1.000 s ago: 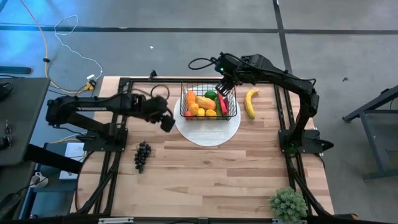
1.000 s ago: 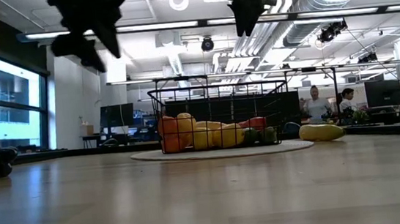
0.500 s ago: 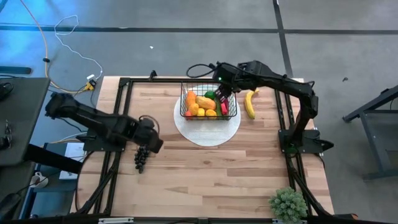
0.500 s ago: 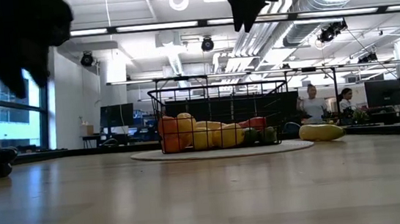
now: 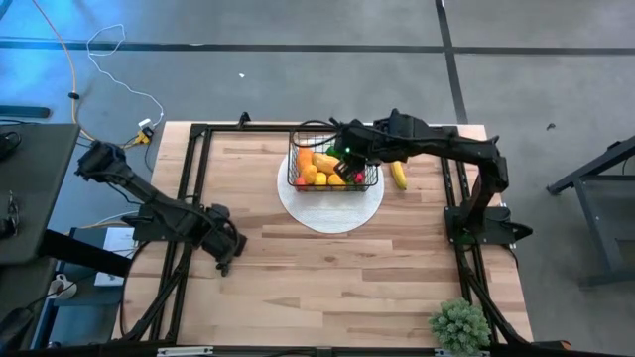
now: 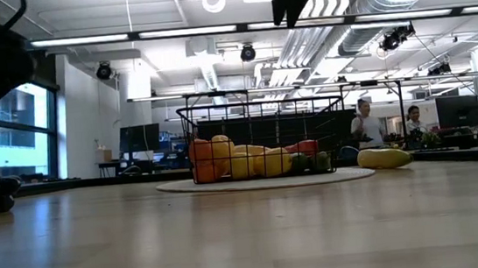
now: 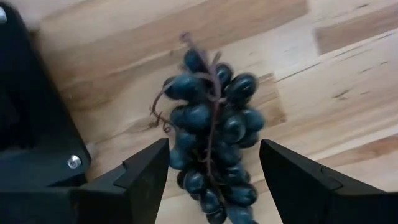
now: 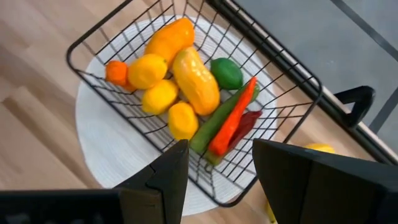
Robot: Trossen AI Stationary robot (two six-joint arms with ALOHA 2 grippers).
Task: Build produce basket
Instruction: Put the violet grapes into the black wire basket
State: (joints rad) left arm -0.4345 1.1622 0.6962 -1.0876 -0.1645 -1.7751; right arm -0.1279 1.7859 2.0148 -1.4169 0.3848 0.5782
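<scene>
Left wrist view showed the left gripper with jaws spread astride the grapes, whose stem ran lengthwise between them; right gripper jaws spread above the basket.

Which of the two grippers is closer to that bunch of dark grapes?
The left. The left gripper is right over the grapes, open fingers either side. The right gripper is across the table, above the basket.

High view looked straight down over the whole tabletop. Low view sat at tabletop height, facing level across it into the room. Left wrist view hung close above the grapes; right wrist view stood over the basket — both things also showed in the high and low views.
</scene>
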